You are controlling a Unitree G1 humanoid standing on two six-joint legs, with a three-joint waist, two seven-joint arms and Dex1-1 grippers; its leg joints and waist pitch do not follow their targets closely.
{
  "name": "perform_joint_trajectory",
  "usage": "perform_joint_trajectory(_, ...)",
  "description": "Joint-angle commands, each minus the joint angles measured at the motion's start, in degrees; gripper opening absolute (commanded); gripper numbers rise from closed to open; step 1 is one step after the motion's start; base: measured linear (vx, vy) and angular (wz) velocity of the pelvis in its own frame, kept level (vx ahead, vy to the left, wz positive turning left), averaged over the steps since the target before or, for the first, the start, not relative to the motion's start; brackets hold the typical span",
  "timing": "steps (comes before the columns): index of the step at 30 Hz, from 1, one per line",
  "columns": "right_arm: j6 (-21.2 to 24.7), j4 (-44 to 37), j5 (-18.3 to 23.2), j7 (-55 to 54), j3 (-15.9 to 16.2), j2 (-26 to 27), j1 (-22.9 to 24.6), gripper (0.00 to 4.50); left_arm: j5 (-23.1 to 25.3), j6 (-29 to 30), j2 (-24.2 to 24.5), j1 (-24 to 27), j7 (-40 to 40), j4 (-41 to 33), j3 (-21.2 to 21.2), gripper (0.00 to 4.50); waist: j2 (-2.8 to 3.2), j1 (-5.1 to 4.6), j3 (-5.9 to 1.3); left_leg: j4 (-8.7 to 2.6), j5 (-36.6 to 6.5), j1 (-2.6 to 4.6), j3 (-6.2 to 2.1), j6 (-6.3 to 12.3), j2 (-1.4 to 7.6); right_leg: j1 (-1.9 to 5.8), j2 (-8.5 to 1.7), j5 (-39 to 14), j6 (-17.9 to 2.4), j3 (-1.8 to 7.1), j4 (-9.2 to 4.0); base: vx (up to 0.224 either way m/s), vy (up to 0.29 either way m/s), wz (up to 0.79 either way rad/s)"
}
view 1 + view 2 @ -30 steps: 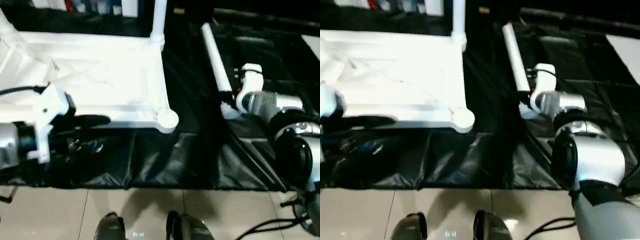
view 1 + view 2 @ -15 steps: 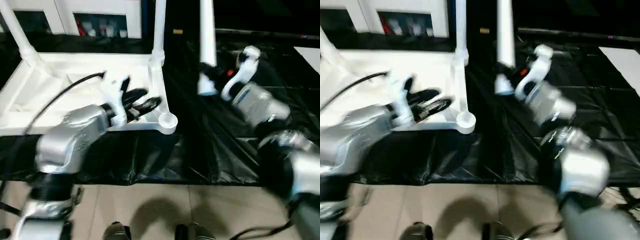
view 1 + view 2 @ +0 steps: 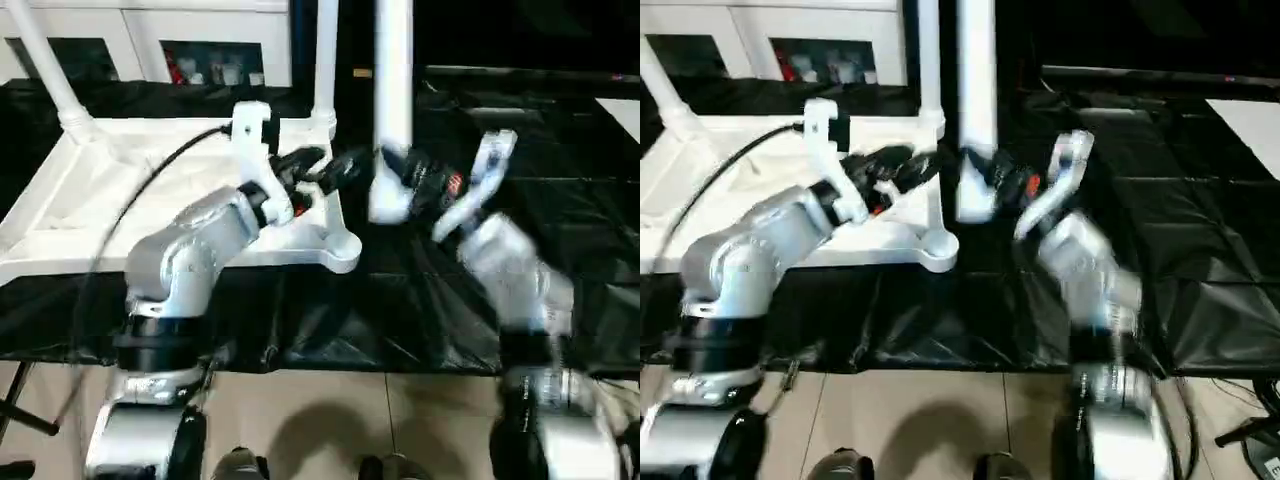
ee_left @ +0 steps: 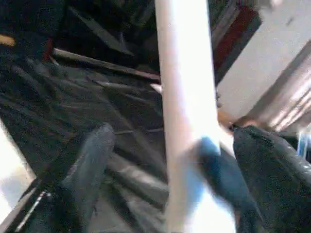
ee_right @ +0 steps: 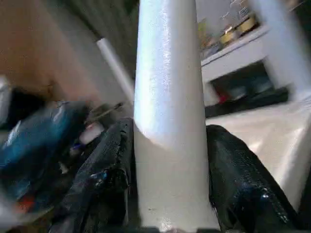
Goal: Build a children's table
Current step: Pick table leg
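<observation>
The white tabletop (image 3: 110,215) lies underside up on the black cover, with one leg (image 3: 40,65) standing in its far left socket and another leg (image 3: 325,55) in its far right socket. Its near right socket (image 3: 340,250) holds nothing. A third leg (image 3: 392,100) hangs upright just right of that corner, with my right gripper (image 3: 400,172) shut on its lower end. In the right wrist view the fingers (image 5: 238,170) press this leg (image 5: 167,97) from both sides. My left gripper (image 3: 330,168) reaches toward it, open. Its fingers (image 4: 87,165) stand wide apart, still short of the leg (image 4: 187,97).
A black sheet (image 3: 560,130) covers the work surface, and its front edge drops to a beige tiled floor (image 3: 330,420). White cabinets (image 3: 210,55) stand behind the tabletop. A flat white board (image 3: 625,108) lies at the far right.
My right gripper has lifted the leg off the black cover and turned it upright. My left arm has risen over the tabletop's near right corner, and its gripper has opened toward the leg. The camera has tilted up.
</observation>
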Motion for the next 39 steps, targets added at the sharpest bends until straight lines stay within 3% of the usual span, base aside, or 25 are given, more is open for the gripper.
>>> perform_joint_trajectory(1,2.4,-4.6,2.0,1.4,1.8,0.0,0.5,1.87,-1.7,0.9,-1.0,-0.8,1.2,0.6,1.0,4.50,-0.16,-0.11,-6.29,-4.26,-11.8,0.57,0.13,2.08,-0.07,4.28,-2.30,-22.6,-6.9,1.48,-5.94,0.000,0.000,0.00)
perform_joint_trajectory(4,5.2,-8.6,2.4,1.5,4.2,-0.5,3.4,1.87,-5.2,2.1,-3.2,-1.9,2.7,1.6,4.4,4.50,-0.32,-0.28,-6.19,-4.30,-12.6,0.76,0.13,1.53,-0.10,4.13,-2.46,-25.5,-5.8,1.38,-6.47,0.000,0.000,0.00)
perform_joint_trajectory(7,6.3,-10.1,2.4,1.6,5.7,-1.2,4.4,1.87,-4.0,2.1,-3.0,-1.9,3.1,2.3,4.3,4.50,-0.61,-0.30,-6.16,-4.40,-12.1,0.83,0.14,1.69,-0.17,4.09,-2.38,-27.2,-3.6,1.38,-6.88,0.000,0.000,0.00)
perform_joint_trajectory(9,6.4,-10.3,2.2,1.5,6.1,-1.4,4.6,1.87,-3.5,2.0,-2.9,-1.7,3.2,2.4,4.0,4.50,-0.46,-0.22,-6.32,-4.52,-11.1,0.74,0.07,1.72,-0.08,4.10,-2.52,-26.5,-3.2,1.44,-6.85,0.000,0.000,0.00)
perform_joint_trajectory(10,6.5,-10.6,1.6,1.2,6.6,-1.8,4.9,1.87,-3.0,1.7,-3.2,-1.8,4.5,2.8,4.5,4.23,-0.69,-0.22,-6.45,-4.59,-10.6,0.70,0.06,1.60,0.04,4.13,-2.46,-25.1,-3.4,1.45,-6.74,0.000,0.000,0.00)
perform_joint_trajectory(12,6.4,-10.5,1.3,1.1,6.9,-1.8,4.9,1.87,-3.0,1.5,-3.3,-1.9,5.1,3.0,4.8,4.16,-0.61,-0.17,-6.71,-4.74,-10.0,0.82,0.00,1.54,0.21,4.27,-2.46,-22.4,-4.2,1.47,-6.43,0.000,0.000,0.00)
perform_joint_trajectory(13,6.3,-11.2,-0.5,-0.3,8.3,-2.2,5.3,1.87,-2.7,0.1,-4.0,-3.0,8.9,4.4,7.0,4.02,-1.05,-0.26,-6.74,-4.69,-9.4,0.77,0.11,1.50,0.23,4.29,-2.37,-20.2,-5.0,1.57,-6.28,0.000,0.000,0.00)
perform_joint_trajectory(16,6.3,-11.6,-1.3,-1.2,8.9,-2.1,5.4,1.87,-2.8,-0.4,-4.3,-3.6,10.6,5.0,8.1,3.78,-1.08,-0.17,-6.82,-4.73,-8.8,0.72,0.15,1.62,0.17,4.47,-2.50,-18.4,-5.9,1.67,-6.02,0.000,0.000,0.00)
perform_joint_trajectory(31,4.5,-10.8,-5.1,-6.3,11.8,-2.2,3.3,1.87,-3.9,-1.3,-6.1,-4.5,14.7,5.5,9.7,2.42,-1.43,-0.23,-6.72,-4.76,-9.7,0.65,0.20,1.17,0.10,4.40,-2.58,-20.9,-4.3,1.70,-6.38,0.000,0.000,0.00)
perform_joint_trajectory(34,4.8,-10.1,-5.4,-6.6,12.2,-2.5,2.3,1.87,-4.3,-1.5,-5.4,-4.5,12.7,5.7,9.5,2.25,-1.37,-0.29,-6.74,-4.73,-9.7,0.66,0.22,1.19,0.01,4.41,-2.53,-21.0,-4.1,1.68,-6.42,0.000,0.000,0.00)
perform_joint_trajectory(35,5.0,-9.8,-5.1,-6.4,12.3,-2.8,1.8,1.87,-4.5,-1.7,-4.9,-4.7,11.6,6.1,9.4,2.00,-1.33,-0.34,-6.71,-4.78,-9.7,0.68,0.20,1.33,-0.01,4.36,-2.48,-21.0,-4.0,1.67,-6.47,0.000,0.000,0.00)
perform_joint_trajectory(36,5.6,-9.6,-4.4,-5.9,11.9,-3.2,1.3,2.43,-5.0,-1.5,-4.2,-4.6,9.0,6.1,8.9,1.99,-1.28,-0.34,-6.76,-4.73,-9.7,0.70,0.20,1.30,-0.03,4.39,-2.51,-20.9,-4.1,1.67,-6.45,0.000,0.000,0.00)
perform_joint_trajectory(37,6.9,-8.9,-3.4,-4.5,11.4,-4.5,0.5,2.57,-6.3,-1.1,-2.7,-4.4,3.7,6.2,8.0,1.97,-1.11,-0.38,-6.73,-4.78,-9.8,0.77,0.20,1.38,-0.10,4.33,-2.47,-20.9,-4.2,1.67,-6.50,0.000,0.000,0.00)
perform_joint_trajectory(39,8.1,-8.4,-2.9,-2.2,11.7,-6.1,0.0,2.60,-7.0,-0.6,-1.7,-4.1,0.3,6.1,7.2,1.90,-1.08,-0.26,-6.74,-4.76,-10.1,0.86,0.22,1.57,-0.04,4.43,-2.49,-20.6,-4.6,1.72,-6.37,0.000,0.000,0.00)
